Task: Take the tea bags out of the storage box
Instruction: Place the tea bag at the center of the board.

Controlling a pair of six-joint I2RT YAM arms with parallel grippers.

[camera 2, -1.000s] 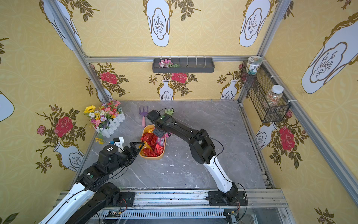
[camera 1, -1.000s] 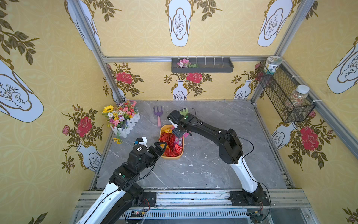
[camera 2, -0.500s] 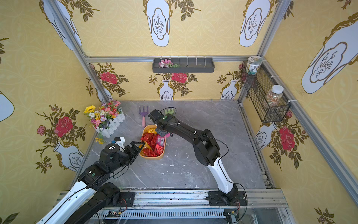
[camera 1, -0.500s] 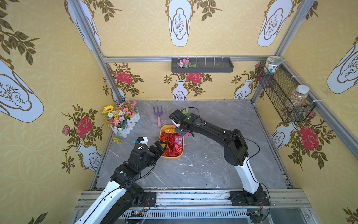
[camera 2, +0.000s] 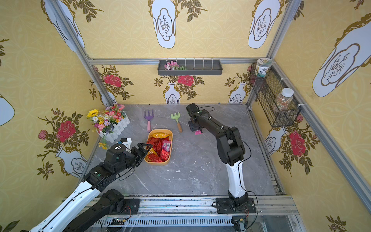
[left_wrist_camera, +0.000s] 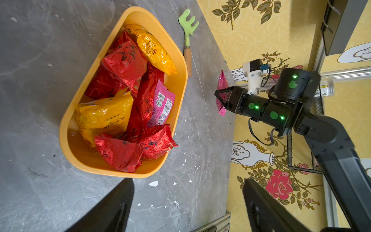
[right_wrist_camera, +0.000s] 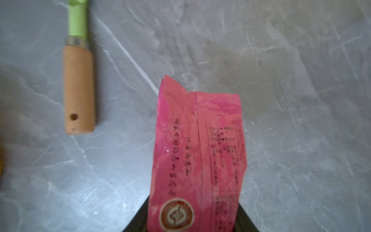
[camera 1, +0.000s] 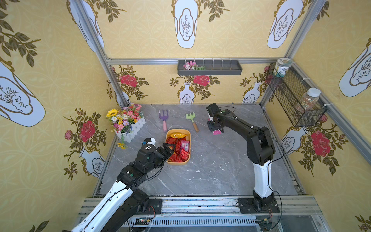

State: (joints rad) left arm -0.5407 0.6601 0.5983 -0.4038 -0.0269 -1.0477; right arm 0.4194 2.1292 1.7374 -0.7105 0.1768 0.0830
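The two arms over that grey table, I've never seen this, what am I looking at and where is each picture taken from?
They are robot arms, a left arm and a right arm, each ending in a two-finger gripper. Two pictures look down from overhead; two come from cameras on the wrists. On the table sit a storage box of foil tea bags, a purple rake, a green rake and a flower box. The right gripper is shut on a pink tea bag, outside the box. The left gripper hangs open and empty by the box.
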